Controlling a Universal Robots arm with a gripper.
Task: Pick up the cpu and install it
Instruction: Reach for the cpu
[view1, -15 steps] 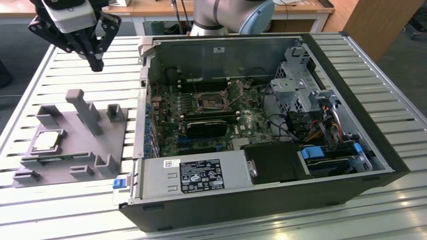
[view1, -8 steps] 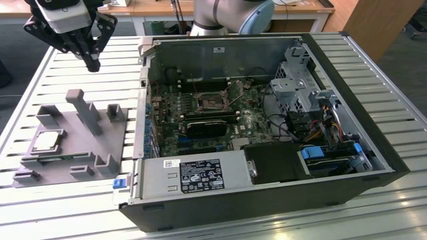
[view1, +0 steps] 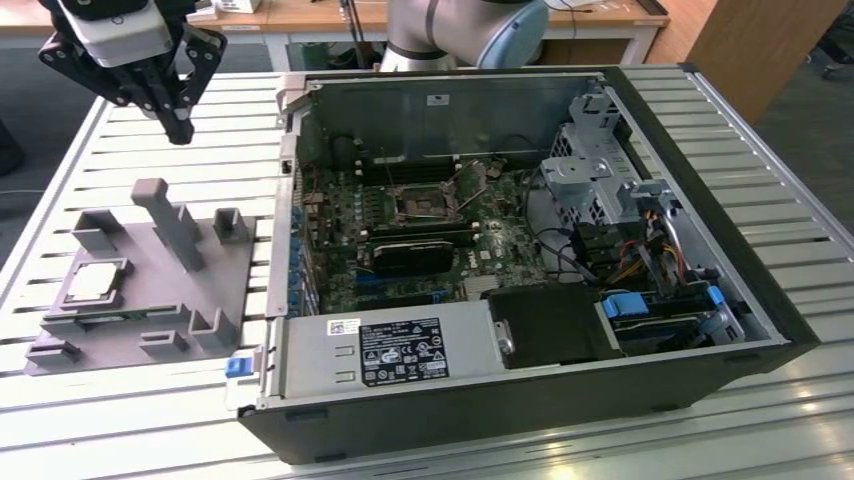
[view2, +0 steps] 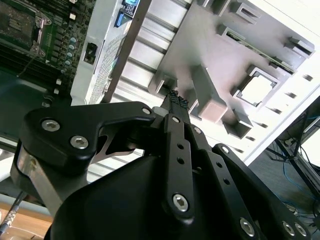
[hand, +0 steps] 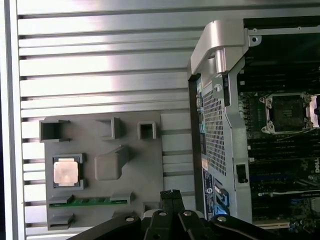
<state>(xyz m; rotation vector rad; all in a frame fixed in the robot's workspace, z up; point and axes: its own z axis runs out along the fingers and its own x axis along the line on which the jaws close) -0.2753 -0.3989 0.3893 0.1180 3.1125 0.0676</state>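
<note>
The cpu — small, square, silvery top plate up — lies flat in a square pocket of the grey holder, at the exterior view's left.

We note a silvery, satin metal top on the cpu; matt grey plastic on the holder; ribbed, glossy metal on the table; matt black finish on the gripper.

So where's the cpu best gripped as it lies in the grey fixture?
Probably from straight above, jaws closing on two opposite edges of the cpu. It lies flat, plate up, in a shallow pocket of the grey fixture, so a sideways approach looks blocked.
</note>
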